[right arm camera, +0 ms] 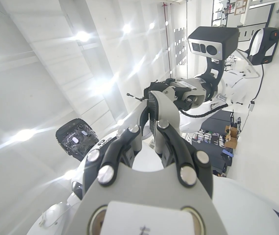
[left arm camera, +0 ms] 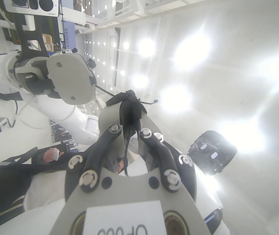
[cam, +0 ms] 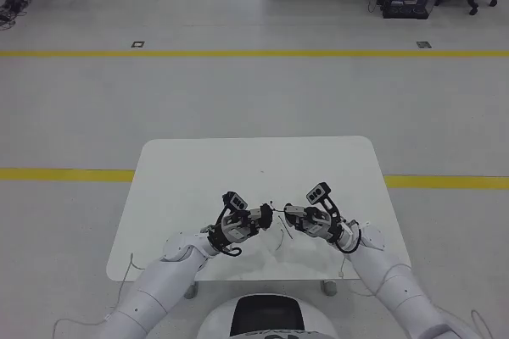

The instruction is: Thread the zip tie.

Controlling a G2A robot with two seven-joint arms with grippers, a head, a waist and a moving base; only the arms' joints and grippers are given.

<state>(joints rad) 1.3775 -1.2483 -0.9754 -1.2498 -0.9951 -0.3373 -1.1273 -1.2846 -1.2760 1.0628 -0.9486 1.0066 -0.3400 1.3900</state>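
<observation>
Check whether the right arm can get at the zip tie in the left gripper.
Likely yes: the right gripper seems shut on the other end of the zip tie, tip to tip with the left gripper above the table, nothing between them.

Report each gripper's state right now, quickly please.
Left gripper: shut on the zip tie.
Right gripper: shut on the same zip tie.
</observation>
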